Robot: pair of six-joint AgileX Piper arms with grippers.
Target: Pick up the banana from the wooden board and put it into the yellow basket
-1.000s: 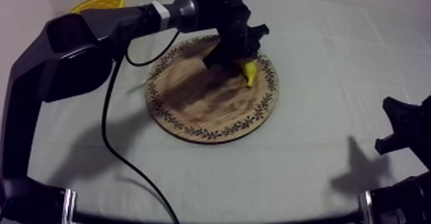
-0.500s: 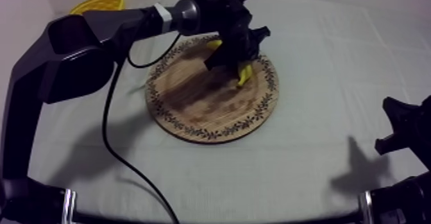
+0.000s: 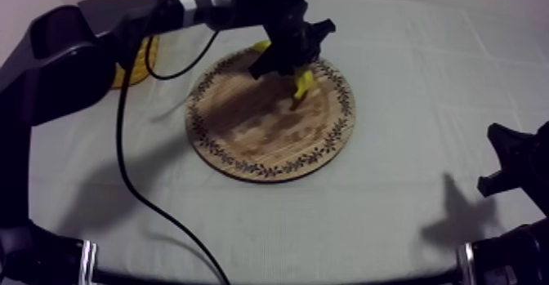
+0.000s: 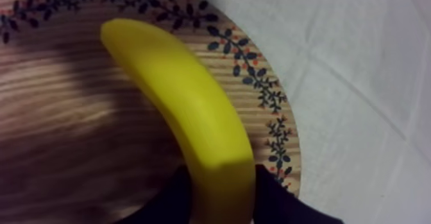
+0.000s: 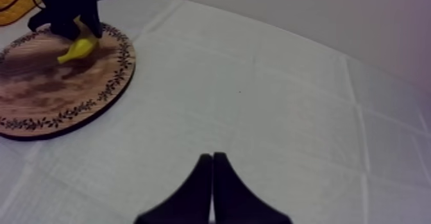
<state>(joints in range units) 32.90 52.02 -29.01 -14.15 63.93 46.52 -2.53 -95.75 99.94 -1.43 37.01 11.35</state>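
My left gripper (image 3: pixel 290 60) is shut on the yellow banana (image 3: pixel 301 85), which hangs tilted just above the far part of the round wooden board (image 3: pixel 245 133). In the left wrist view the banana (image 4: pixel 192 117) runs out from between my black fingers (image 4: pixel 272 194) over the board's patterned rim (image 4: pixel 256 85). The yellow basket (image 3: pixel 139 55) stands at the far left, partly behind my left arm. My right gripper (image 5: pixel 212 169) rests shut over the cloth at the near right. From there the board (image 5: pixel 58 92), the banana (image 5: pixel 77 49) and the basket (image 5: pixel 11 0) show at the far left.
Grey-white cloth (image 3: pixel 425 92) covers the table, with open room right of the board and in front of it. My right arm (image 3: pixel 511 166) sits low at the right edge.
My left gripper has lifted the banana off the board. The arm has swung, uncovering more of the basket. The right arm has not moved.
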